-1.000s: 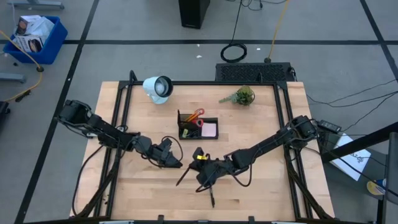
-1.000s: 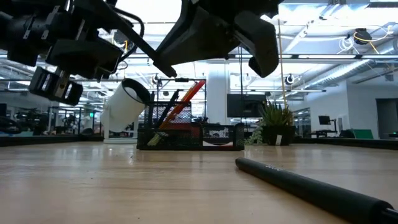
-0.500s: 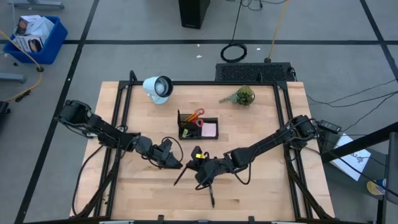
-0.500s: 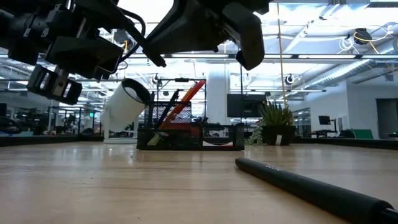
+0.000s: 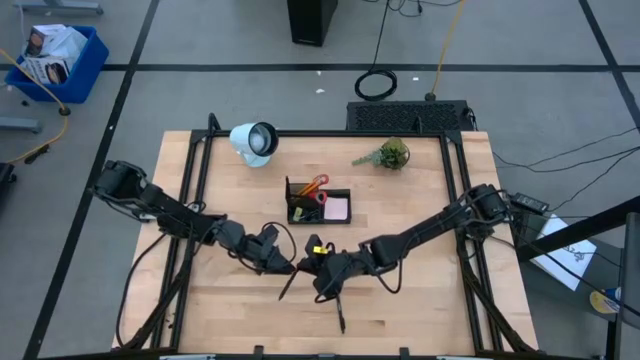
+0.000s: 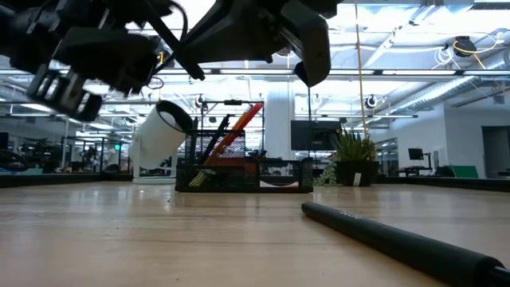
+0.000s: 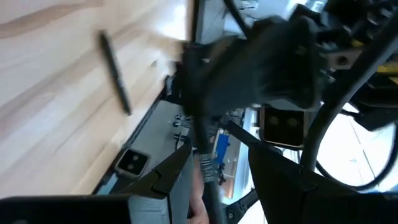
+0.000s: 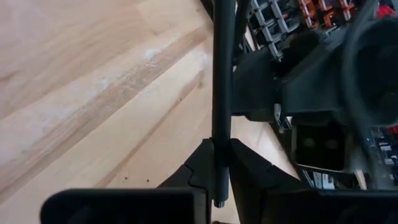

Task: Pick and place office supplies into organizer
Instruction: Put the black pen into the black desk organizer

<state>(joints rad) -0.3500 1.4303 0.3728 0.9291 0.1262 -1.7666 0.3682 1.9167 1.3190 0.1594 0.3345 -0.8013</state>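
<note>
- Organizer (image 5: 318,203), a small black compartmented tray, is sitting at the middle of the desk (image 5: 420,300), already holding red-handled scissors (image 5: 314,185) and a pink sticky-note pad (image 5: 336,208).
- Right claw (image 5: 318,272) is gripping a black pen (image 8: 222,93) pinched between its narrow fingers, raised above the desk, near the organizer.
- Left claw (image 5: 283,264) is waiting half open, holding nothing, with the raised pen between its fingers.
- A second black pen (image 5: 339,318) is lying loose near the front edge, still to be placed.
- Compared with a second ago, both claws are sitting closer together, and the held pen is shifting leftward.
</note>
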